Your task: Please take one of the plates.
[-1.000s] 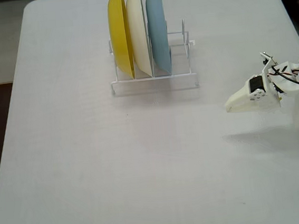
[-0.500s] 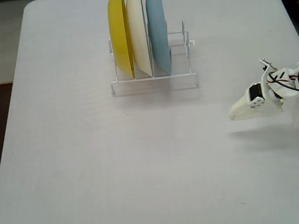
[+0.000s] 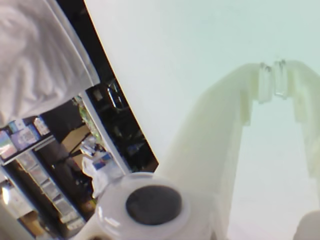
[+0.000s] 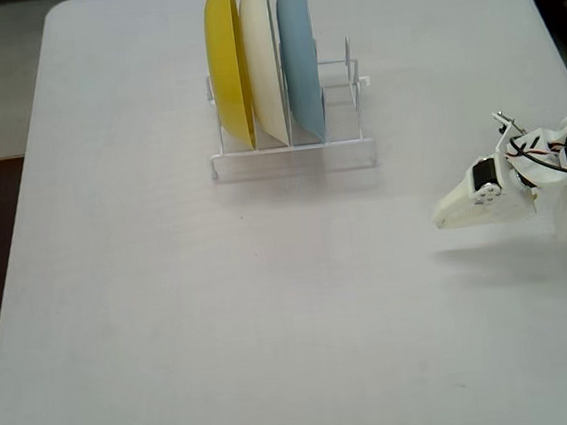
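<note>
The fingers [image 4: 445, 215] are pressed together at the tips and hold nothing; in the wrist view the fingers [image 3: 265, 82] meet with only a hairline gap. They hang above the counter [image 4: 173, 314], casting a shadow just beneath and clear of everything. In the fixed view they point left, with bare white surface ahead of and below them. In the wrist view the counter [image 3: 200, 40] ends in a curved edge to the left of the fingers, with dark clutter past it.

Farther off, ahead of the tips and toward the far edge, a white wire rack [image 4: 293, 158] stands well apart from them. Three round plates stand on edge in it, close side by side: a yellow plate [image 4: 227, 62], a cream plate [image 4: 263, 59], and a light blue plate [image 4: 300, 55] nearest the fingers. The rack's slots beyond the blue one are free.
</note>
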Tool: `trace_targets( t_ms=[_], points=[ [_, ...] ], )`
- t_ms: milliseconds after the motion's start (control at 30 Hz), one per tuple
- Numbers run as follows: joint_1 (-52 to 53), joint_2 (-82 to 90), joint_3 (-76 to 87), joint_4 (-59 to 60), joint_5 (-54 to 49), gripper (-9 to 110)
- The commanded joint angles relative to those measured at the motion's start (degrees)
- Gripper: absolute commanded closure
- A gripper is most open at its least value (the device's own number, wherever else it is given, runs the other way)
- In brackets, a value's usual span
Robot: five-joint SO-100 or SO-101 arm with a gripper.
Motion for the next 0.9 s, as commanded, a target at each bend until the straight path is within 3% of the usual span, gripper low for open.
trace_targets(
  t_ms=[0,867],
  points=[
    [-0.3,0.8,-0.2,-1.9,1.1,102],
    [-3.3,0.8,-0.1,-1.7,5.1,102]
  ],
)
